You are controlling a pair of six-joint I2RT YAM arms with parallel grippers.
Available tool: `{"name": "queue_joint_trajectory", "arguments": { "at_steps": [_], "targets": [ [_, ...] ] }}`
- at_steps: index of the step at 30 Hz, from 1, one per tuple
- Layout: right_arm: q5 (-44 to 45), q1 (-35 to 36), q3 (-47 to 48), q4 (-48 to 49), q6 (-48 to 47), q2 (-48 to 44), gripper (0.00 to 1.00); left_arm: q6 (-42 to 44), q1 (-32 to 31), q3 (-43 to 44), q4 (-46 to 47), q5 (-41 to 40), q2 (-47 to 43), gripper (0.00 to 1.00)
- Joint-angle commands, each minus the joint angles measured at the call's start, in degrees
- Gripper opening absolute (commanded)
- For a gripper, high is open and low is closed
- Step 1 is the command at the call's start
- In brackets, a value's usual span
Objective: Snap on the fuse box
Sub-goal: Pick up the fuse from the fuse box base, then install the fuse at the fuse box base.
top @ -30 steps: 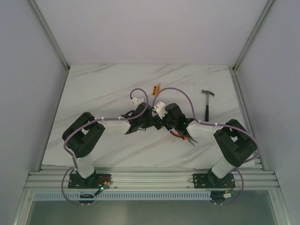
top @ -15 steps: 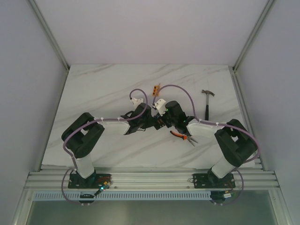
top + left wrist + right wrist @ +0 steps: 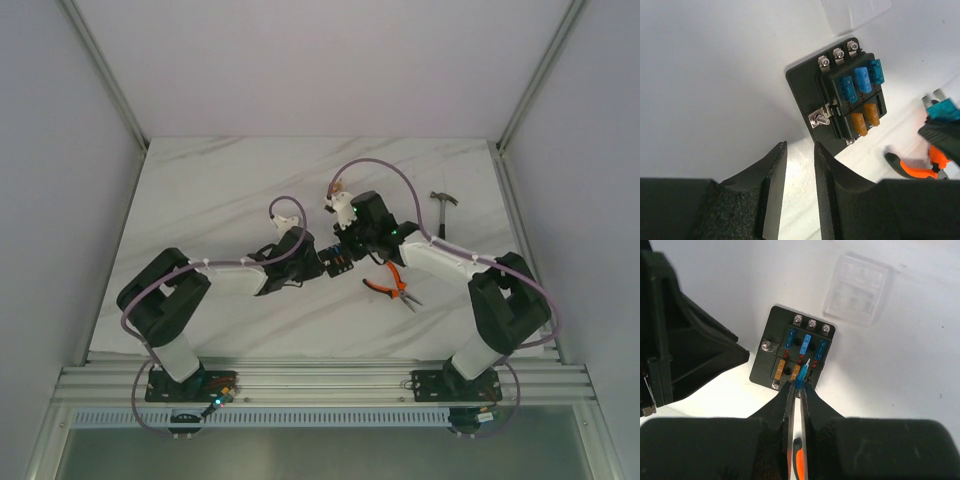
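Observation:
The fuse box (image 3: 338,263) lies flat on the table between my two grippers. It is a black block (image 3: 802,92) with blue and amber fuses in its slots. My left gripper (image 3: 800,147) stands open just short of its near edge, with only table between the fingers. My right gripper (image 3: 800,385) hovers over the box (image 3: 762,371), shut on a small blue fuse (image 3: 801,374) whose tip points at an empty slot. The left wrist view shows that same fuse (image 3: 944,109) at the far right.
A clear plastic cover (image 3: 856,290) lies on the table beyond the box. Orange-handled pliers (image 3: 390,288) lie to the box's right, under my right arm. A hammer (image 3: 441,212) lies at the far right. The left gripper's body (image 3: 685,345) looms left of the box.
The left arm has drawn back slightly to the left, still beside the box. The right gripper has swung up and back from the pliers and narrowed, and the fuse box now shows between the grippers.

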Motion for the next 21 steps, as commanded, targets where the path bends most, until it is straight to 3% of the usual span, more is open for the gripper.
{"name": "queue_joint_trajectory", "arguments": {
  "at_steps": [1, 21],
  "targets": [
    [-6.72, -3.11, 4.91, -10.23, 5.53, 2.13, 0.0, 1.4, 0.28, -2.99, -4.0, 1.72, -0.79, 0.39],
    [-30.94, -14.13, 13.0, -18.25, 7.71, 12.08, 0.0, 0.99, 4.58, -11.55, 6.77, 7.69, -7.11, 0.62]
  ]
}}
